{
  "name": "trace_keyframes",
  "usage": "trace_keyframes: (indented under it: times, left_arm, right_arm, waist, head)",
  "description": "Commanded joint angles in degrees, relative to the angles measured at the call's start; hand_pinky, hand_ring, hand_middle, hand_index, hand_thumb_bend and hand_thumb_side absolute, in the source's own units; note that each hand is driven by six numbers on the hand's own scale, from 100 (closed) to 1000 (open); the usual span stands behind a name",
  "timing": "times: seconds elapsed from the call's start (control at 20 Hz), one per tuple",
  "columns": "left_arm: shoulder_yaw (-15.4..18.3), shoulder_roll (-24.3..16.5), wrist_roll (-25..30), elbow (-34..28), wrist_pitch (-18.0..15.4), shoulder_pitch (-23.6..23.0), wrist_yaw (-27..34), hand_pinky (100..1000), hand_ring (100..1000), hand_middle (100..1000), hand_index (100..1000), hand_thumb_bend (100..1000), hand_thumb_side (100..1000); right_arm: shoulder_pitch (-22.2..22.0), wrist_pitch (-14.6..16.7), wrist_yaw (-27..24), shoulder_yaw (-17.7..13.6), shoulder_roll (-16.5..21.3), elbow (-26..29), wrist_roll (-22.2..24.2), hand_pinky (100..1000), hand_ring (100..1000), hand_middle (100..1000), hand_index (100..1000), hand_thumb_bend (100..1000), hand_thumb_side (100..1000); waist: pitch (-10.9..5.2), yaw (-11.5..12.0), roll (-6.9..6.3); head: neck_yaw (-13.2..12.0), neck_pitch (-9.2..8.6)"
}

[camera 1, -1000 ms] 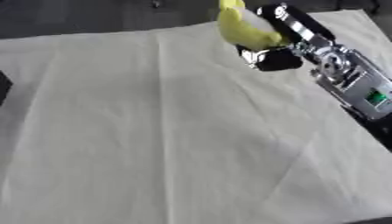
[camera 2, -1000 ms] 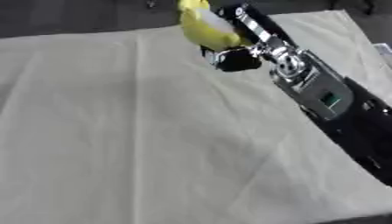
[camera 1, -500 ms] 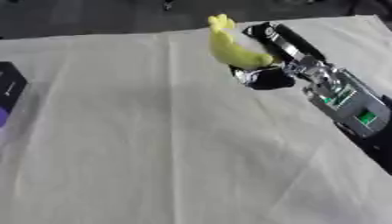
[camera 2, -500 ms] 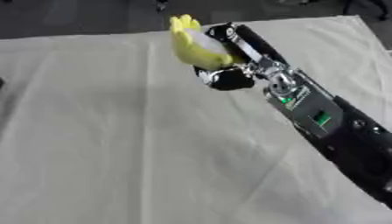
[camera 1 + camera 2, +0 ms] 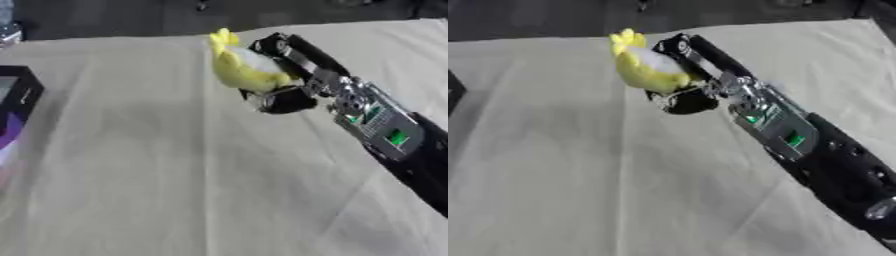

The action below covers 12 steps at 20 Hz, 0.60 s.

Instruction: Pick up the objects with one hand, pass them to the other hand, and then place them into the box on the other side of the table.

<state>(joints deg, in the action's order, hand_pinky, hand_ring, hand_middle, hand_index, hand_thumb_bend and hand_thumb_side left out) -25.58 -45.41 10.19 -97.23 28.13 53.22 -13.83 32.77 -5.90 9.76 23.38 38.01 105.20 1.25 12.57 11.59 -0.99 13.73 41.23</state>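
the right hand [image 5: 284, 75], fingers curled round the yellow toy [image 5: 241, 67], has carried it closer to the box [image 5: 17, 107] (left hand unseen), so the handover looks next.

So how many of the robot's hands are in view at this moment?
1. Only the right hand shows, reaching in from the right over the white cloth, fingers curled round a yellow plush toy. The left hand is in neither view.

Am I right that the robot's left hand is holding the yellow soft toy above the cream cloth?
Not quite: it is the right hand, whose arm enters from the right in the left eye view. Its fingers are curled round the yellow soft toy above the cream cloth.
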Motion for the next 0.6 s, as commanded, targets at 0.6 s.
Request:
trace_keyframes:
  times: [0.6]
  left_arm:
    - [-10.3, 7.7, 15.8, -3.4, -1.6, 9.9, -9.5, 823, 806, 827, 953, 841, 206]
  right_arm:
    - [3.3, 0.3, 1.0, 2.4, -1.1, -0.3, 5.2, 779, 532, 411, 566, 100, 100]
  waist:
    - [-1.89, 1.1, -0.56]
  head:
    - [0.7, 0.3]
